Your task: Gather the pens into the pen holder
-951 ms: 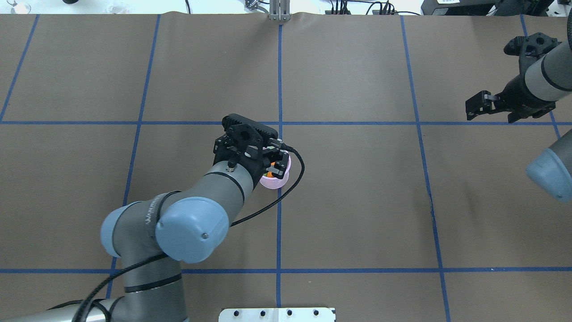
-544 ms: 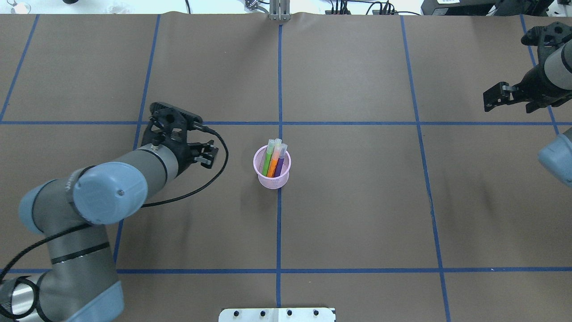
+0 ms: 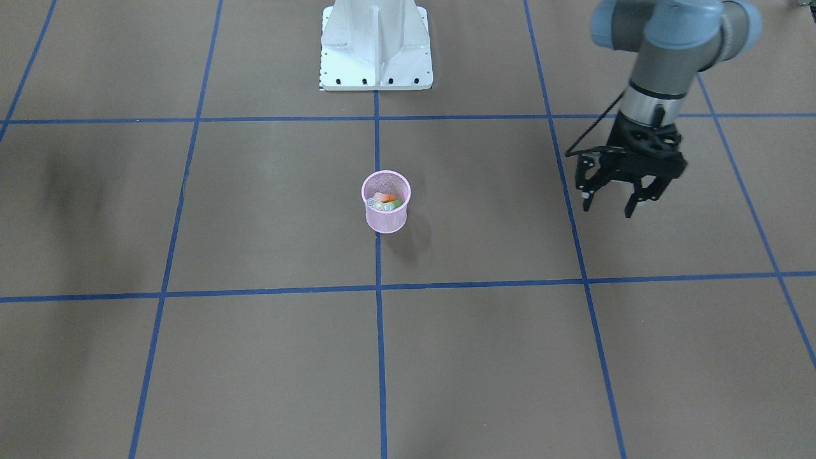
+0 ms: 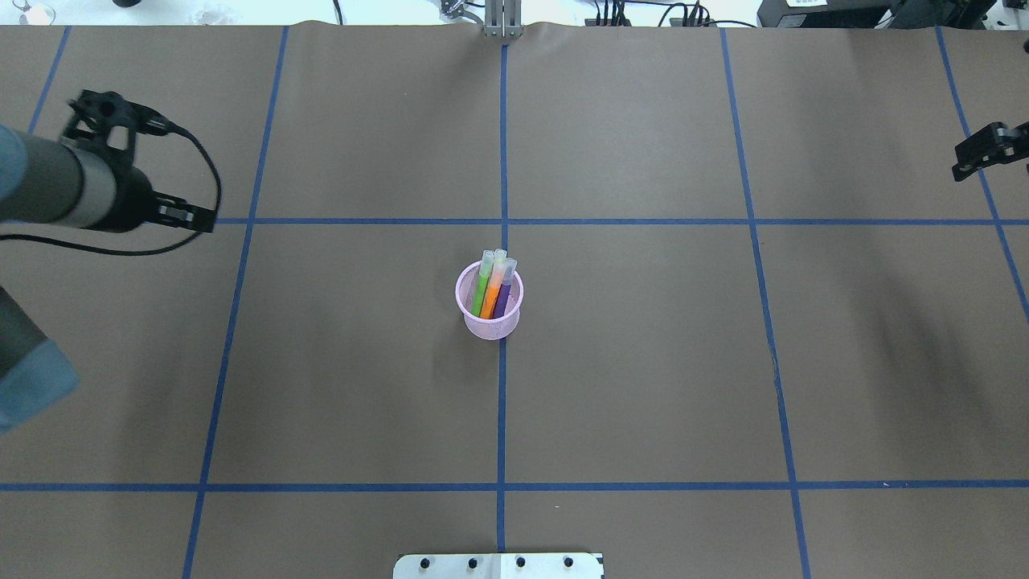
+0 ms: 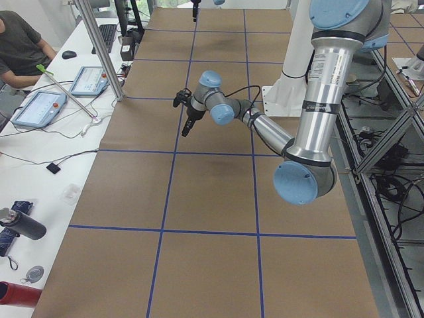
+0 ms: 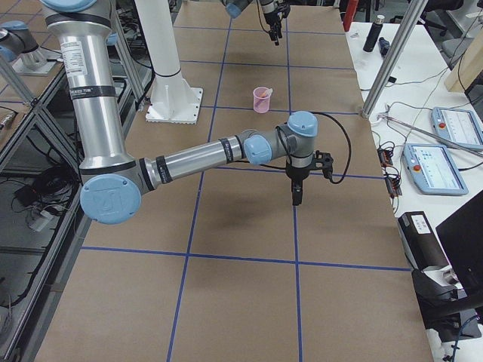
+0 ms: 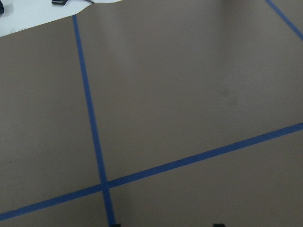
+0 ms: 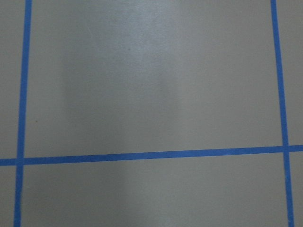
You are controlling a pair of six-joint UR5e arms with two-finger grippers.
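Observation:
The pink mesh pen holder (image 4: 489,320) stands upright at the table's middle, also seen in the front view (image 3: 386,217) and far off in the right side view (image 6: 262,99). Pens stand inside it, leaning on the far rim: green (image 4: 481,293), orange (image 4: 494,296) and purple (image 4: 504,299). My left gripper (image 3: 610,208) hangs open and empty well off to the holder's side, near the overhead view's left edge (image 4: 193,215). Only one finger of my right gripper (image 4: 977,153) shows at the right edge, but the right side view shows the gripper open and empty.
The white pedestal base (image 3: 376,44) sits at the robot's side of the table (image 4: 498,567). Blue tape lines grid the brown table cover. A person (image 5: 20,46) sits at a side desk with tablets beyond the table's far edge.
My left gripper has pulled away from over the pen holder, far to the left, uncovering the pens in it. The right arm has swung out to the right edge.

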